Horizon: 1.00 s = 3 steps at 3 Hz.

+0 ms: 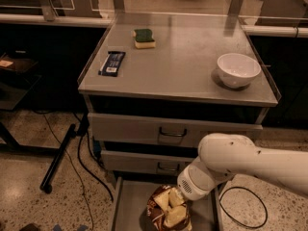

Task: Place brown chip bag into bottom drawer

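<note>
The brown chip bag [167,211], crinkled dark brown and pale yellow, hangs from my gripper, being lowered into the open bottom drawer [127,203], a wide grey tray pulled out at the foot of the cabinet. My gripper [175,199] is at the end of the white arm, right on top of the bag's upper right part. The bag and the wrist hide the gripper's tips.
On the cabinet top [178,66] lie a dark blue flat wrapper [112,63], a green and yellow sponge [144,38] and a white bowl [237,70]. Two higher drawers with wire handles [172,132] are closed. Black cables [86,162] trail on the floor at left and right.
</note>
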Each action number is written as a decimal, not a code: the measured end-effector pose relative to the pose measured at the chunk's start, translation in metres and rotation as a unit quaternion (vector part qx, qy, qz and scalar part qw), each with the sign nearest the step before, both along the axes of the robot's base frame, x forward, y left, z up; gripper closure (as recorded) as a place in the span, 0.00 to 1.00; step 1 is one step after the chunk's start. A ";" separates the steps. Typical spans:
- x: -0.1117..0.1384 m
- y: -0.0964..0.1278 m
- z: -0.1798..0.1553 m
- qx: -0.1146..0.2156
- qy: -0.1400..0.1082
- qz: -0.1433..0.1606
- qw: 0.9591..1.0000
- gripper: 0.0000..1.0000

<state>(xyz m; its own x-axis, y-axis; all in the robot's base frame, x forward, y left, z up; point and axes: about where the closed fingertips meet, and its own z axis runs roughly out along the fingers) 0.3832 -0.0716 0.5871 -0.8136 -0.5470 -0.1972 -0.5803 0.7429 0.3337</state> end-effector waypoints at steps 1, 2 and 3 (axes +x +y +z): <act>0.005 0.010 -0.043 0.011 0.016 -0.040 0.999 1.00; 0.007 0.012 -0.045 0.015 0.014 -0.045 0.999 1.00; 0.008 0.003 -0.063 0.025 0.026 -0.068 0.997 1.00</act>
<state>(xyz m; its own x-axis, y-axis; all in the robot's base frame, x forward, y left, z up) 0.3909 -0.0683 0.5240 -0.8898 -0.4208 -0.1766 -0.4555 0.7960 0.3985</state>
